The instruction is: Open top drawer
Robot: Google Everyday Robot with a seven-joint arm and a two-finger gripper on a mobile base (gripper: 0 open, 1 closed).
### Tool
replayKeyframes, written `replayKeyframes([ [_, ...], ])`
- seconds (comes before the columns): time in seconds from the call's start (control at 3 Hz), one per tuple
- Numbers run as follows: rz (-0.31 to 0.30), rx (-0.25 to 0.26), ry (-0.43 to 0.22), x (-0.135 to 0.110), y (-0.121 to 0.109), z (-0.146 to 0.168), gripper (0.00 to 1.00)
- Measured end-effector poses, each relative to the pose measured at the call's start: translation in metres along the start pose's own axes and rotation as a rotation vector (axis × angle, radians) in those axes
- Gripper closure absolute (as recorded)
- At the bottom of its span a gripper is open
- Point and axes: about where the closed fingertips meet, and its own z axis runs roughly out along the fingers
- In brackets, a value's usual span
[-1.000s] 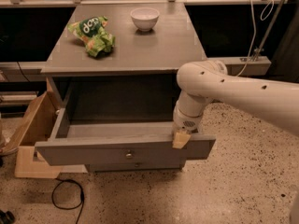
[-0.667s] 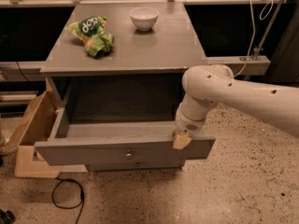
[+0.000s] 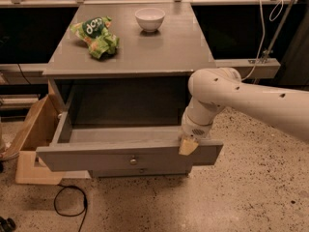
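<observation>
The top drawer (image 3: 96, 157) is a grey wooden drawer with a wide front panel and a small round metal knob (image 3: 133, 161) at its centre. It stands pulled out from the cabinet, and its inside looks bare. My gripper (image 3: 187, 146) sits at the top edge of the front panel, right of the knob, with a tan tip resting against the panel. The white arm (image 3: 227, 93) reaches in from the right. A shallower drawer's knob (image 3: 141, 170) shows just below.
On the grey cabinet top (image 3: 159, 52) lie a green chip bag (image 3: 95, 35) and a white bowl (image 3: 149, 18). A cardboard box (image 3: 34, 129) stands on the floor to the left. A black cable (image 3: 67, 207) loops on the floor in front.
The arm's elbow has shifted slightly to the right. The drawer and the gripper stay about where they were.
</observation>
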Motion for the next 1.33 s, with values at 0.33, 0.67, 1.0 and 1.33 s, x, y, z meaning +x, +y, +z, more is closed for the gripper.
replayKeyframes([
  [0.33, 0.000, 0.000, 0.000, 0.000, 0.000, 0.000, 0.38],
  [0.67, -0.006, -0.001, -0.033, 0.002, 0.002, -0.008, 0.15],
  [1.0, 0.002, 0.053, -0.080, 0.011, 0.011, -0.040, 0.00],
  [1.33, 0.025, 0.192, -0.159, 0.032, 0.018, -0.114, 0.00],
])
